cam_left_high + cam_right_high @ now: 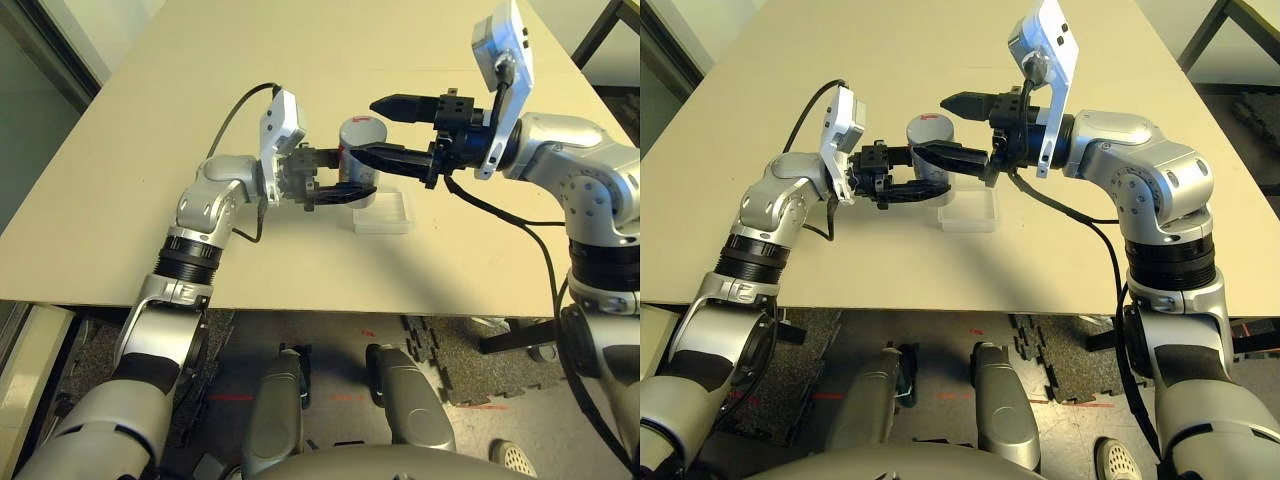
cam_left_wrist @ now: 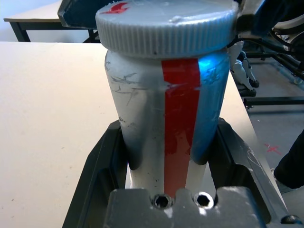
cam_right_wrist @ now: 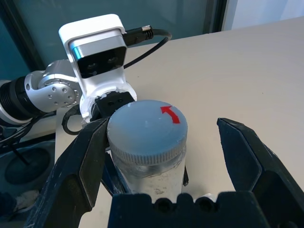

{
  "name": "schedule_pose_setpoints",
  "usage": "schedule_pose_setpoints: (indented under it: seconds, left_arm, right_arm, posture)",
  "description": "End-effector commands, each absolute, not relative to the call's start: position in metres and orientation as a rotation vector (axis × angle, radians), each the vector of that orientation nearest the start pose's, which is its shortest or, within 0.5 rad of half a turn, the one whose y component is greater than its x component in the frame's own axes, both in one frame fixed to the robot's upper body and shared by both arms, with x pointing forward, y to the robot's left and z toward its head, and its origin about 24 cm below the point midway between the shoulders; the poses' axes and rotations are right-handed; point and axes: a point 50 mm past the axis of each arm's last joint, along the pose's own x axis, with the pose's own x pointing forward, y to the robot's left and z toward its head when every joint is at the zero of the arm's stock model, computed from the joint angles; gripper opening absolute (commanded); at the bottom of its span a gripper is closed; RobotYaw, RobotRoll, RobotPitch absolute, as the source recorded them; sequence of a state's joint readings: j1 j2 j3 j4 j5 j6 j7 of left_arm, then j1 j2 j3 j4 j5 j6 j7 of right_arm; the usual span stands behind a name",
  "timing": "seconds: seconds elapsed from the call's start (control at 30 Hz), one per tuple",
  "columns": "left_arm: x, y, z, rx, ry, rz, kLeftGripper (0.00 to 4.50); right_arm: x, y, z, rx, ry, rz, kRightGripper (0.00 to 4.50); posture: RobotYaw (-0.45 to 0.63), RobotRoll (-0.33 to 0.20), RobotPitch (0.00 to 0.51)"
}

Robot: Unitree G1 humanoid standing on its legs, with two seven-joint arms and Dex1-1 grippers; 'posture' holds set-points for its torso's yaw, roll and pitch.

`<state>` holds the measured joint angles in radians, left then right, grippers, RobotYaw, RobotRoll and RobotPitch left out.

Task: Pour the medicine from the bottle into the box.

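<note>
Beige table [image 1: 150, 180], bare top, fills most of the head views. Below its near edge: dark speckled floor [image 1: 450, 375] with red tape marks [image 1: 232, 397] and black interlocking mats [image 1: 435, 340]. Black table legs [image 1: 600, 35] at far right. Another table [image 2: 28, 21] in the background of the left wrist view.

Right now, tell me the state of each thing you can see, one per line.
bottle: upright, held off the table, cap on.
cap: screwed on the bottle, red arrow on top, between the right gripper's fingers.
box: on the table, open top, contents too small to tell.
left gripper: shut on the bottle's body.
right gripper: open, fingers either side of the cap, one close against it, the other clear.
</note>
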<state>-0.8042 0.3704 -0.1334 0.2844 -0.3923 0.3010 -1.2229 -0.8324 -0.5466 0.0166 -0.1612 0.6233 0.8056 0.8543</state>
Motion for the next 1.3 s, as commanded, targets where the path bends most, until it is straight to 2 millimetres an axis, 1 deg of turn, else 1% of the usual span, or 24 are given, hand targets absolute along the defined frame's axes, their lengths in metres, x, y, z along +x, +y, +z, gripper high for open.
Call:
schedule_pose_setpoints:
  seconds: [0.03, 0.43, 0.6, 0.77, 0.87, 1.03, 1.2, 1.3]
  left_arm:
    - [0.328, 0.105, 0.192, 0.168, -0.105, -1.454, 2.58]
    - [0.331, 0.11, 0.194, 0.176, -0.103, -1.435, 2.58]
    - [0.333, 0.111, 0.193, 0.179, -0.1, -1.432, 2.58]
    - [0.336, 0.112, 0.193, 0.182, -0.099, -1.427, 2.58]
    - [0.338, 0.113, 0.192, 0.185, -0.098, -1.425, 2.58]
    - [0.34, 0.111, 0.192, 0.189, -0.101, -1.437, 2.58]
    - [0.34, 0.108, 0.192, 0.195, -0.095, -1.452, 2.57]
    - [0.339, 0.106, 0.191, 0.198, -0.094, -1.461, 2.57]
  right_arm:
    - [0.304, -0.133, 0.257, -0.141, -0.072, 1.151, 4.5]
    - [0.303, -0.158, 0.251, -0.139, -0.051, 1.061, 4.5]
    - [0.299, -0.167, 0.249, -0.138, -0.042, 1.027, 4.5]
    - [0.292, -0.17, 0.247, -0.143, -0.017, 1.033, 4.5]
    - [0.285, -0.168, 0.248, -0.145, 0.002, 1.066, 4.5]
    - [0.281, -0.153, 0.258, -0.117, -0.018, 1.123, 4.5]
    - [0.283, -0.137, 0.264, -0.112, -0.029, 1.174, 4.5]
    - [0.288, -0.129, 0.265, -0.119, -0.035, 1.183, 4.5]
  posture:
    - [-0.15, 0.0, 0.171]
    - [-0.16, 0.0, 0.171]
    - [-0.17, 0.0, 0.17]
    - [-0.18, 0.0, 0.169]
    - [-0.19, 0.0, 0.169]
    - [-0.19, 0.0, 0.169]
    - [-0.19, 0.0, 0.171]
    - [-0.18, 0.0, 0.172]
